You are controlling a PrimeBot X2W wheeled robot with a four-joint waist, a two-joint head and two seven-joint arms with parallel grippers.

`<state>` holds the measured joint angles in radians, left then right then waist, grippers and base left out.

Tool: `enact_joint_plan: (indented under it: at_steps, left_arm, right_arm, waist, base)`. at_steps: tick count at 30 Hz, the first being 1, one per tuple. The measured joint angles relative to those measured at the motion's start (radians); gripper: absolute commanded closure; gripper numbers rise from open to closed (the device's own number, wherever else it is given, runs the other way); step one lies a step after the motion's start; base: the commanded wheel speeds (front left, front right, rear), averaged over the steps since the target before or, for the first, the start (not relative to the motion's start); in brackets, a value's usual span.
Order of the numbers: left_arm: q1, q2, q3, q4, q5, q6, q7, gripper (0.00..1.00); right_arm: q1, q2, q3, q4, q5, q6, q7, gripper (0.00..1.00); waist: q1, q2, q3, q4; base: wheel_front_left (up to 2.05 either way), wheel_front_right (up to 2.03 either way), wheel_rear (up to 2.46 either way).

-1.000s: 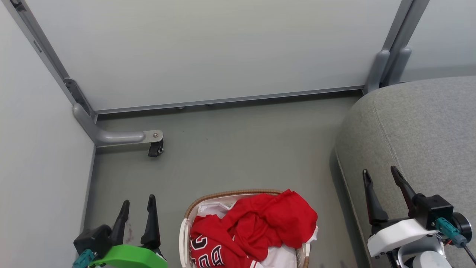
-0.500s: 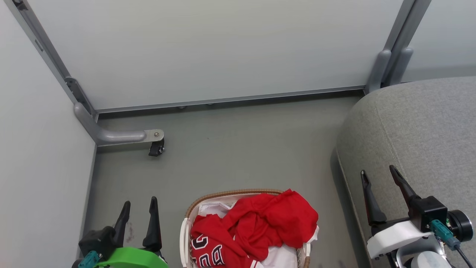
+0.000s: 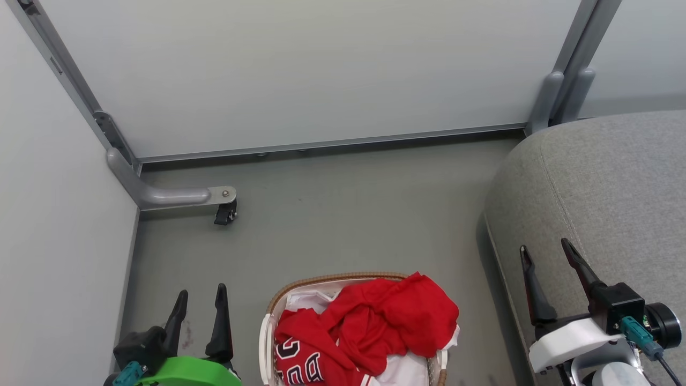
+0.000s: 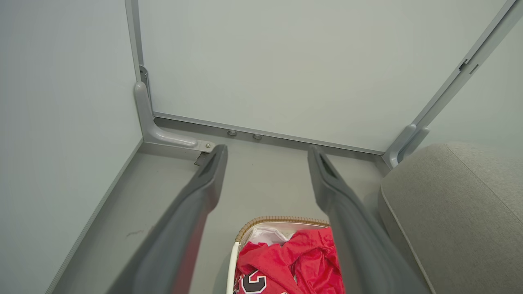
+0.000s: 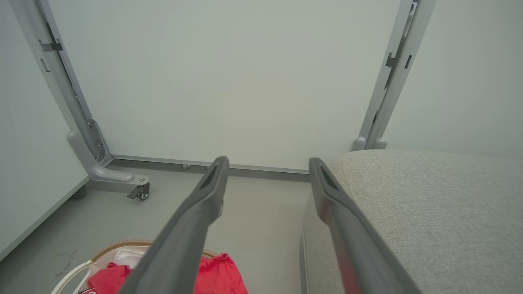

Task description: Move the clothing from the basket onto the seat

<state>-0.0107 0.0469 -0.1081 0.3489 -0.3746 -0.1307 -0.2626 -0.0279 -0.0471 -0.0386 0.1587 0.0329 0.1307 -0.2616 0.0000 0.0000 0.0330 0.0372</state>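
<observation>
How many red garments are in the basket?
2: the lettered jersey at the near left of the basket, the plain red garment heaped at its far right. More may lie hidden underneath.

Pale partition panels (image 3: 300, 75) in grey frames stand on a grey floor (image 3: 343, 214), one foot bearing a caster (image 3: 225, 214).

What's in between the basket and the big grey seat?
Nothing but bare grey floor. In the head view, a strip of it separates the basket from the seat, which stand apart.
</observation>
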Motion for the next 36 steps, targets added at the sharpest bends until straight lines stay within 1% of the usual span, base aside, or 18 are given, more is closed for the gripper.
enact_joint_plan:
  at_steps: [10, 15, 20, 24, 28, 31, 34, 36]
  left_arm:
    - [0.000, 0.000, -0.003, -0.004, 0.000, 0.000, -0.001, 0.00]
    - [-0.009, 0.000, -0.025, -0.012, 0.012, 0.000, -0.001, 0.00]
    - [-0.069, 0.000, -0.062, -0.014, 0.011, 0.000, -0.001, 0.00]
    - [-0.144, 0.001, -0.110, 0.003, 0.011, 0.000, -0.001, 0.00]
    - [-0.243, 0.001, -0.152, 0.059, 0.039, 0.000, -0.001, 0.00]
    - [-0.314, 0.001, -0.187, 0.129, 0.073, 0.000, -0.001, 0.00]
    - [-0.393, 0.004, -0.239, 0.228, 0.108, 0.000, -0.001, 0.00]
    - [-0.439, 0.017, -0.274, 0.296, 0.129, 0.000, -0.002, 0.00]
  right_arm:
    - [0.000, 0.000, 0.000, -0.001, 0.002, 0.000, 0.000, 0.00]
    - [-0.004, 0.000, -0.001, -0.002, 0.004, 0.000, 0.000, 0.00]
    - [-0.038, 0.000, 0.002, -0.010, 0.002, 0.000, 0.000, 0.00]
    - [-0.082, 0.000, 0.006, -0.019, -0.002, 0.000, 0.000, 0.00]
    - [-0.145, -0.001, 0.025, -0.034, -0.012, 0.000, 0.000, 0.00]
    - [-0.190, -0.001, 0.035, -0.044, -0.012, 0.000, 0.000, 0.00]
    - [-0.231, -0.001, 0.039, -0.051, -0.006, 0.000, 0.000, 0.00]
    - [-0.252, -0.001, 0.040, -0.053, 0.000, 0.000, 0.000, 0.00]
  waist:
    - [0.0000, 0.0000, 0.008, 0.001]
    - [0.0000, 0.0000, 0.030, 0.001]
    - [0.0000, 0.0000, 0.077, 0.001]
    - [0.0000, 0.0000, 0.132, -0.002]
    - [0.0000, 0.0001, 0.206, -0.009]
    - [0.0000, 0.0000, 0.268, -0.018]
    - [0.0001, 0.0000, 0.337, -0.030]
    - [0.0001, 0.0000, 0.378, -0.039]
  base:
    - [0.00, 0.00, 0.00]
    - [0.00, 0.00, 0.00]
    - [0.00, 0.00, 0.00]
    - [0.00, 0.00, 0.00]
    - [0.00, 0.00, 0.00]
    - [0.00, 0.00, 0.00]
    - [0.00, 0.00, 0.00]
    - [0.00, 0.00, 0.00]
